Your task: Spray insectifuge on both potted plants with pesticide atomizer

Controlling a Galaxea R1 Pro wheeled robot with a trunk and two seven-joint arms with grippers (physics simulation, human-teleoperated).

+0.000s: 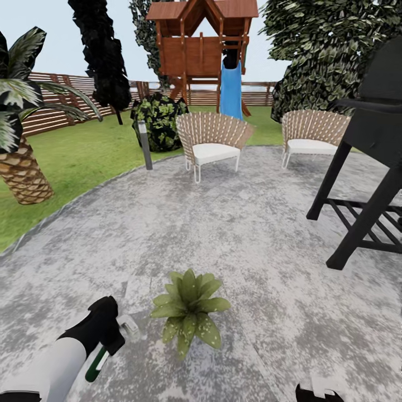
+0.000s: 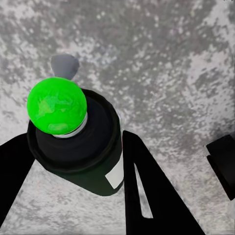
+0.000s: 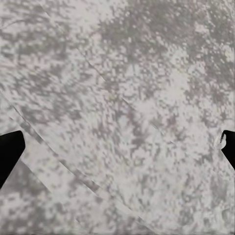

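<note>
Pesticide atomizer (image 2: pixel 81 147) clamped in left gripper (image 1: pixel 114 329) beside potted plant (image 1: pixel 190 310); right gripper (image 3: pixel 117 147) spread, empty; spraying apparently pending.

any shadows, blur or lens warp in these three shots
Head view: even daylight, no hard shadow under the potted plant; the grill leans at the frame edge, a wide-angle warp. Left wrist view: the pesticide atomizer looms close with soft edges in the left gripper, its grey nozzle tip showing just past the green cap. Right wrist view: the patio's speckle looks smeared; right gripper fingertips sit at the edges.
</note>
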